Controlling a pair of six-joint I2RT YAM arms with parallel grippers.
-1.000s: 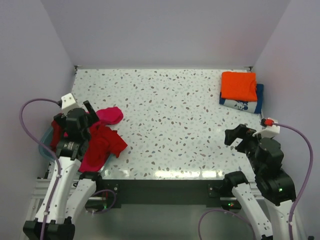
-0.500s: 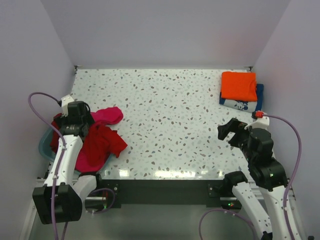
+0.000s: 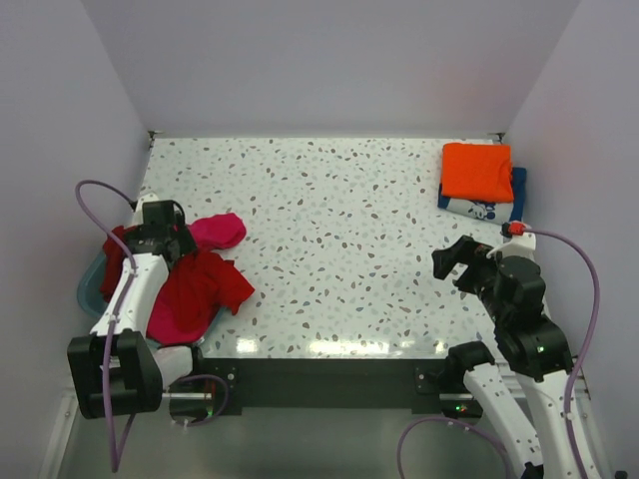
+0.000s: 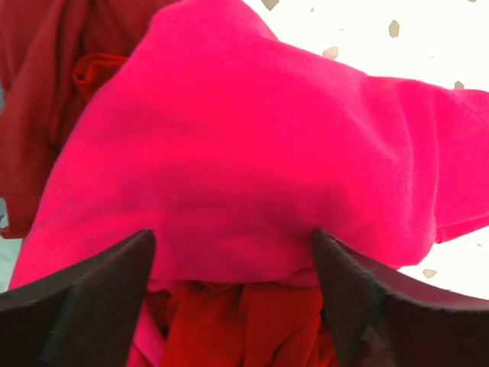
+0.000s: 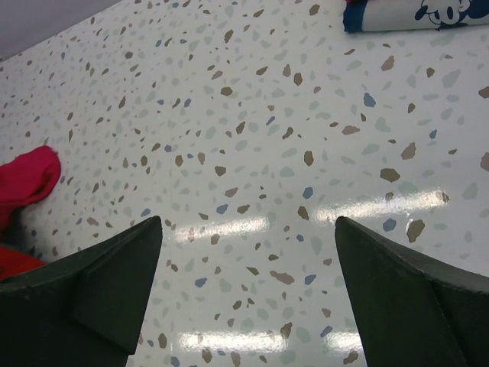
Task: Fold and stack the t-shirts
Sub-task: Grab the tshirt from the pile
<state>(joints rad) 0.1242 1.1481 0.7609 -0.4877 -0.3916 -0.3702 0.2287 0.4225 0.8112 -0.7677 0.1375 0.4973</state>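
Observation:
A crumpled heap of t-shirts lies at the table's left edge, with a magenta-pink one [image 3: 222,230] [image 4: 252,138] on top and dark red ones [image 3: 205,289] [image 4: 229,321] under and beside it. My left gripper [image 3: 178,241] [image 4: 233,233] is pressed down into this heap. It is open, with its jaws standing either side of a bulging fold of the magenta shirt. At the far right an orange shirt [image 3: 477,170] sits folded on a folded navy one [image 3: 489,209] [image 5: 412,11]. My right gripper [image 3: 449,261] [image 5: 248,222] hovers open over bare table, with nothing between its fingers.
A pale blue tub [image 3: 88,289] sits under the heap at the left table edge. The speckled table [image 3: 339,220] is walled on three sides. The left arm's purple cable [image 3: 95,190] loops above the heap.
My left arm has swung its wrist down onto the shirt heap, and its jaws have narrowed slightly. My right gripper shifted a little to the left.

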